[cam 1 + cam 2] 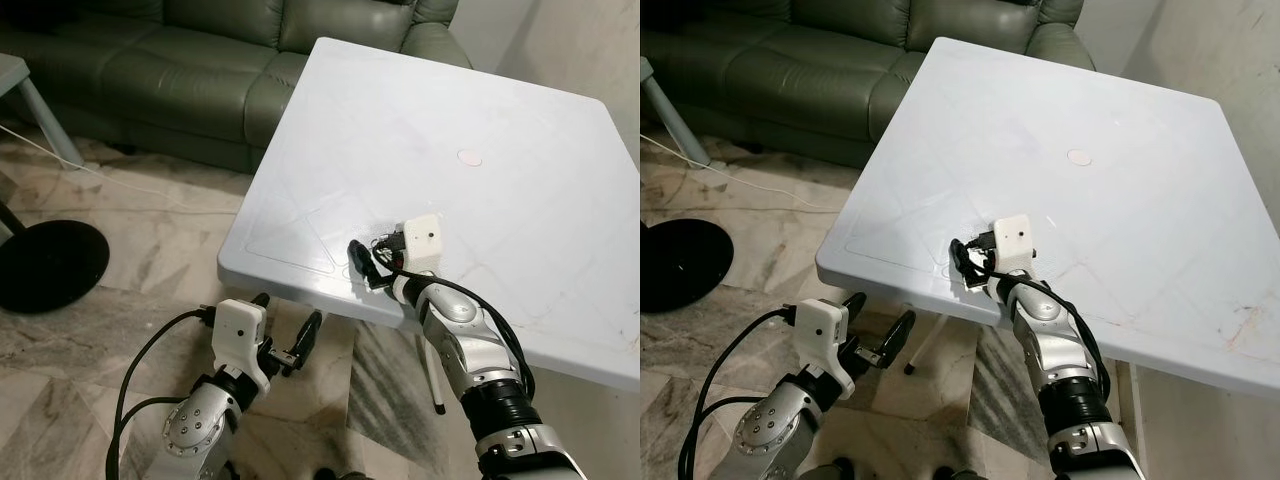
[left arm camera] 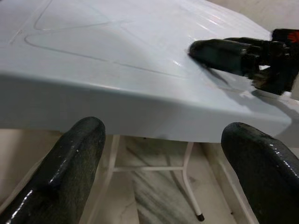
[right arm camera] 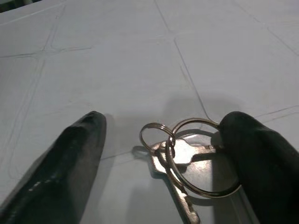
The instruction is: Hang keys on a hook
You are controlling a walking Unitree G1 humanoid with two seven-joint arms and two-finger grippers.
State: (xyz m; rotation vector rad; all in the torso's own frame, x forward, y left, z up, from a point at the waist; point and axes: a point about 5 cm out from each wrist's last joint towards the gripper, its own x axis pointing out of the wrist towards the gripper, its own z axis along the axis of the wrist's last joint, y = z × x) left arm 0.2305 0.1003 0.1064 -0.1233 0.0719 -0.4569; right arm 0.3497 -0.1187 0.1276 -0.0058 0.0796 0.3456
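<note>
A bunch of silver keys on two rings lies flat on the white table, close to its front edge. My right gripper rests low on the tabletop, open, with the keys between its two black fingers. One finger touches the larger ring; the other stands apart from the keys. My left gripper hangs open below the table's front edge with nothing in it. In the left wrist view the right gripper's fingers lie on the tabletop above.
A green sofa stands behind the table's far left corner. A black round base and a thin cable lie on the marble floor to the left. A small round mark sits mid-table. A white table leg stands under the edge.
</note>
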